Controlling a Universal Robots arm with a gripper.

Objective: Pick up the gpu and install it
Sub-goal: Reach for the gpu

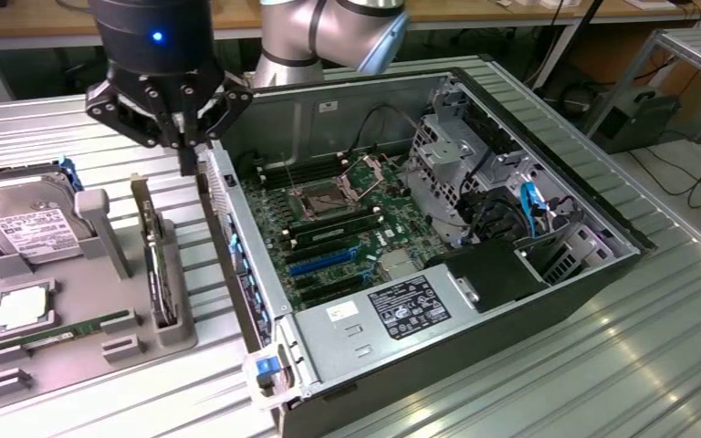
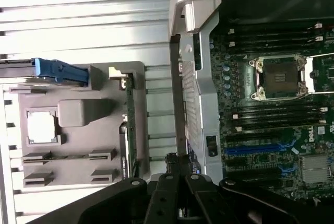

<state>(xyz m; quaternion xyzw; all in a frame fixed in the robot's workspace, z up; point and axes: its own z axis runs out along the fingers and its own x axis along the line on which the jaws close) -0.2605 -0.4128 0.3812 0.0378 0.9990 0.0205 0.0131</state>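
Black fingers [image 1: 189, 157] pressed together, empty, near case [image 1: 326, 109] edge; gpu [image 1: 153, 255] in grey holder [image 1: 174, 330].

- Arm [image 1: 314, 36]: smooth tubular segments in silver-grey metal, meeting at a rounded, cylindrical joint housing of the same finish.
- Wrist housing [image 1: 143, 59]: a glossy black cylinder, broader than the gripper body below it and plain-sided.
- Indicator light [image 1: 156, 37]: one small round blue lamp set into the black cylinder's side.
- Gripper [image 1: 187, 157]: matt black throughout, built of angular bar links that splay out to either side and taper to narrow dark fingers.
- Link bars [image 2: 156, 198]: flat black plates with rounded ends, overlapping in layers.
- Pivot pins [image 2: 168, 178]: small round silver-grey heads, one at each link joint.
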